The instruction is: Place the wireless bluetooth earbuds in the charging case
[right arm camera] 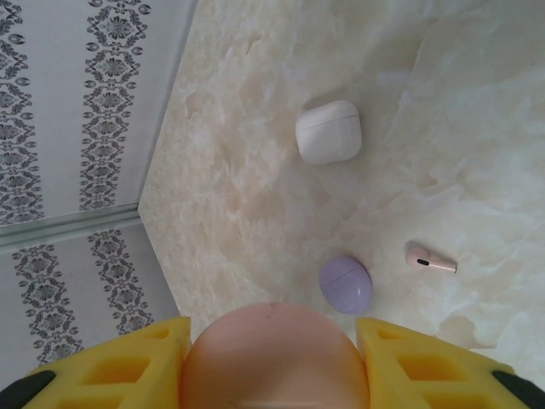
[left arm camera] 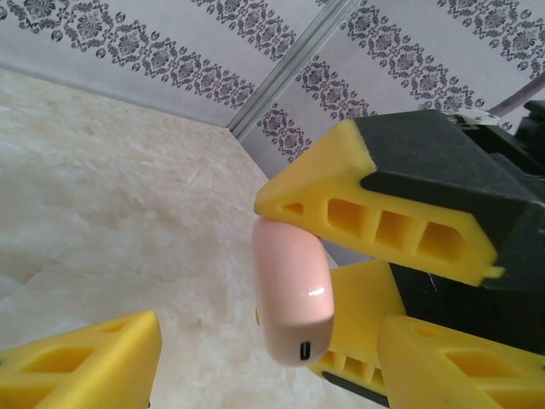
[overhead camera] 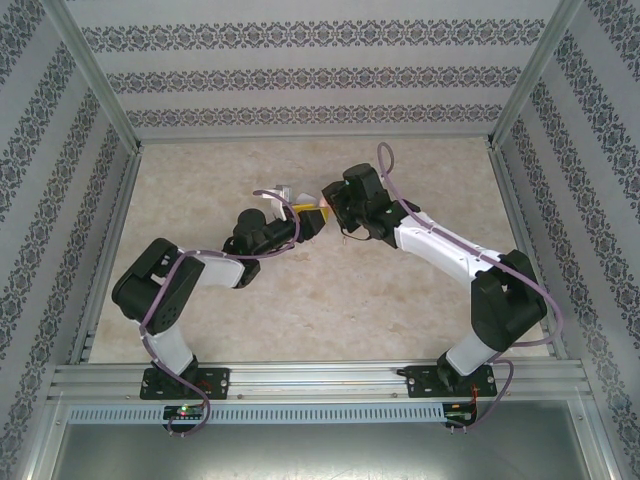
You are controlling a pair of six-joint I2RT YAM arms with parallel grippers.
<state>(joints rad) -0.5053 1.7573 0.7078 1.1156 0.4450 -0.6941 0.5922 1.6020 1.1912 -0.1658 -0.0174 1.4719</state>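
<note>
The pink charging case (left arm camera: 294, 290) is gripped by the right hand (right arm camera: 274, 345); the left hand (left arm camera: 268, 341) is held part-open around it. One pink earbud (right arm camera: 430, 260) lies on the table (right arm camera: 255, 187) beside the purple case (right arm camera: 346, 284); insertion is judged not yet begun.
</note>
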